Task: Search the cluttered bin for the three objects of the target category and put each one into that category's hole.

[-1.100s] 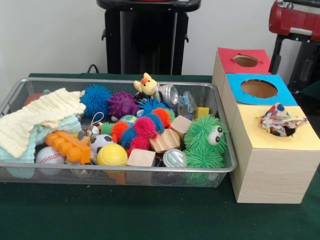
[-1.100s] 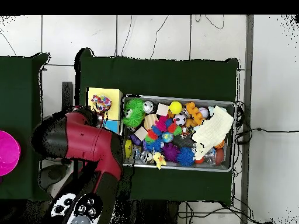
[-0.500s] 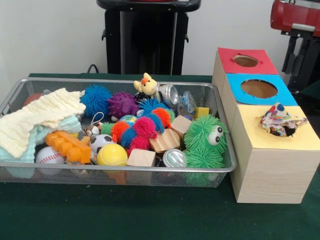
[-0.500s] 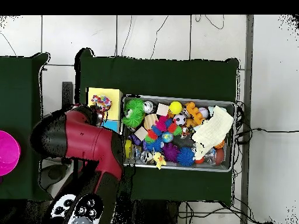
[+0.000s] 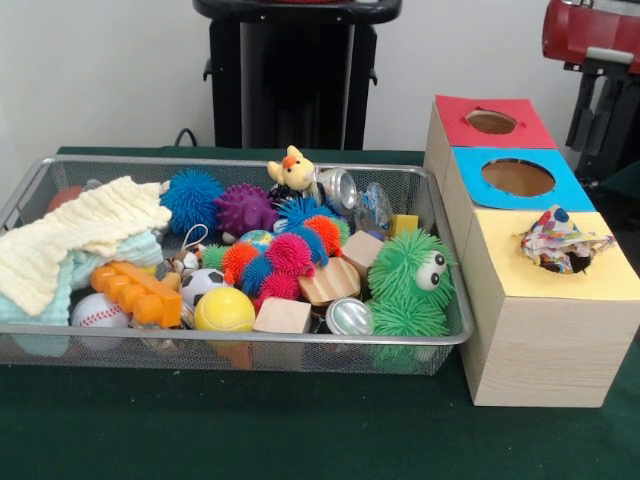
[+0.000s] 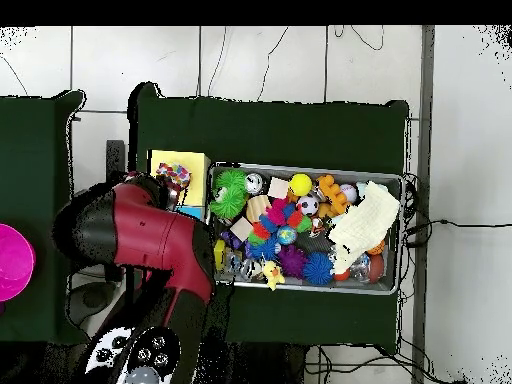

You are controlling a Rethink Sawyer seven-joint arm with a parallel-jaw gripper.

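A wire mesh bin [image 5: 240, 348] holds mixed toys. At its left end a cream knitted cloth [image 5: 80, 235] lies over a mint cloth [image 5: 55, 295]; the overhead view shows the cream cloth [image 6: 365, 215] too. Right of the bin stand three wooden boxes with a red top [image 5: 455, 118], a blue top [image 5: 470, 170] and a yellow top [image 5: 510, 270], each with a round hole. A patterned cloth [image 5: 555, 245] sits bunched in the yellow box's hole. The red arm [image 5: 590, 30] shows at the top right, behind the boxes. In the overhead view the arm [image 6: 140, 240] covers the red and blue boxes and hides the gripper.
The bin also holds spiky rubber balls [image 5: 290, 255], a green fuzzy toy with eyes [image 5: 410, 280], wooden blocks [image 5: 330, 280], a baseball [image 5: 98, 312], a yellow ball [image 5: 224, 310], an orange brick [image 5: 135, 292] and a yellow duck [image 5: 293, 170]. Green cloth covers the table [image 5: 300, 430].
The red arm has drawn up and to the right at the front view's top corner and turned slightly in the overhead view. The bin and the cloth in the hole are unchanged.
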